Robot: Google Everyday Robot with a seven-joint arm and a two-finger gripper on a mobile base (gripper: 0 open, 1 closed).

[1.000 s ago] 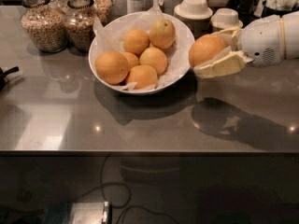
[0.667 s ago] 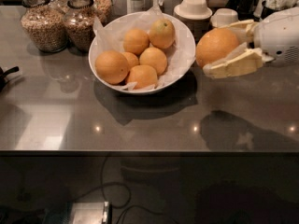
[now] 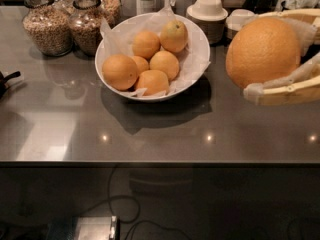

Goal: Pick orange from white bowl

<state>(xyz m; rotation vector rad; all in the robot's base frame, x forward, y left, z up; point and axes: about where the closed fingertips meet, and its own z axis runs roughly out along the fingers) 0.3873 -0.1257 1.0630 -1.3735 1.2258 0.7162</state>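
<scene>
The white bowl (image 3: 200,39), lined with crinkled white paper, stands on the grey counter at centre back. It holds several oranges (image 3: 120,71), one of them with a pale greenish-yellow patch (image 3: 174,35). My gripper (image 3: 255,54) is at the right edge, to the right of the bowl and well above the counter. It is shut on a round deep-orange orange (image 3: 263,51), with one cream finger over the top of the fruit and one cream finger (image 3: 280,90) under it.
Glass jars of grain (image 3: 47,26) stand at the back left. Small white lidded cups (image 3: 207,11) stand behind the bowl at the right. A dark object (image 3: 5,79) pokes in at the left edge. The counter's front edge (image 3: 150,160) runs across the middle.
The gripper has lifted the orange up and to the right, away from the bowl and nearer the camera, so the fruit looks much larger. The bowl has stayed put.
</scene>
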